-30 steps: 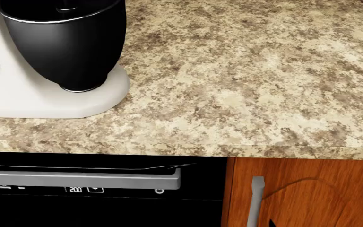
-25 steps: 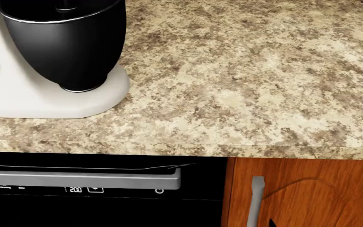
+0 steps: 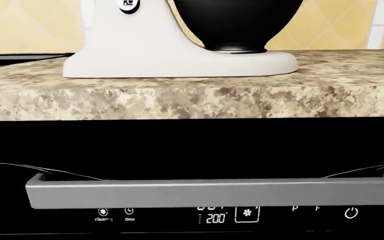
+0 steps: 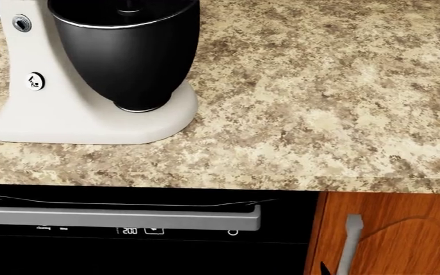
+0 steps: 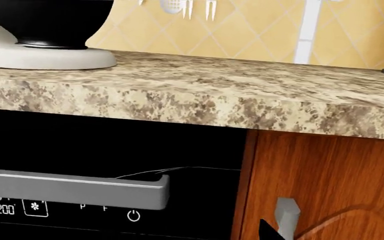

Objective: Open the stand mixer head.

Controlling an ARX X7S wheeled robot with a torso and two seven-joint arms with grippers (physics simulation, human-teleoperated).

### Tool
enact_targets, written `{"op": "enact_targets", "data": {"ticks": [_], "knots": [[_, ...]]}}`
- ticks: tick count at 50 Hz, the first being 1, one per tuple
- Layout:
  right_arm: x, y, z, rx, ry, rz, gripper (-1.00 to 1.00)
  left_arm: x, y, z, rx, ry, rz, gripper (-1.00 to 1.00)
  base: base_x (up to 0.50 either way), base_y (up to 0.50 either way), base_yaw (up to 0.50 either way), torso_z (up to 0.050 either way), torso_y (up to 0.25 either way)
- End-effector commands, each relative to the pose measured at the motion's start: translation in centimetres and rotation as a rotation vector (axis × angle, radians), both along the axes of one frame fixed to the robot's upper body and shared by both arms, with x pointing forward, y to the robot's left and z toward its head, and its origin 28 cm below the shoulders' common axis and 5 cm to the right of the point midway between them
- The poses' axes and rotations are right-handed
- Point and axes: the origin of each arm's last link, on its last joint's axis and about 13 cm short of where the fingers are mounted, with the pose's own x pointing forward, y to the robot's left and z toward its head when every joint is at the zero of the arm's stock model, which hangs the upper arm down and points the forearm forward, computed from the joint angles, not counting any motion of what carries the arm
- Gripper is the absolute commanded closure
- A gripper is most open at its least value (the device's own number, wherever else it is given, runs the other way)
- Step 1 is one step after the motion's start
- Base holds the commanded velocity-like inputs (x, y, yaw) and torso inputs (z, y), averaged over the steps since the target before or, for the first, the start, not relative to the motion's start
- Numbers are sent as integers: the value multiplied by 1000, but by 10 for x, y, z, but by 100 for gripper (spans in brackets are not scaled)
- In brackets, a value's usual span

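The stand mixer head is out of view in every frame. Only the lower mixer shows: its white column (image 4: 32, 63) with two round knobs, the glossy black bowl (image 4: 128, 57) and the white base (image 4: 90, 129), standing at the counter's left. The column (image 3: 132, 30) and bowl (image 3: 235, 22) also show in the left wrist view, and the bowl (image 5: 45, 20) in the right wrist view. My left gripper is not visible. A small dark tip (image 5: 265, 233) at the right wrist view's edge may be my right gripper; its state cannot be read.
The speckled stone counter (image 4: 319, 114) stretches right of the mixer. Below it is a black oven with a grey bar handle (image 4: 121, 217) and a lit panel. To its right is a wooden cabinet door (image 4: 403, 235) with a grey handle (image 4: 350, 243).
The head view has shifted left: the mixer, oven handle and cabinet now sit further right in the picture, and more of the mixer's column shows.
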Motion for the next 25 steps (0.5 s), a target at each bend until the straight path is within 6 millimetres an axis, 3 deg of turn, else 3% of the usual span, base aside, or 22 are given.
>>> {"op": "enact_targets", "data": {"ticks": [1, 25], "knots": [[0, 1, -2, -40, 8, 5, -100, -1, 0, -1, 12, 0, -10, -100, 0, 500, 0, 0, 0], [1, 1, -3, -47, 5, 5, -100, -2, -1, -1, 6, -2, -16, -100, 0, 500, 0, 0, 0]]}}
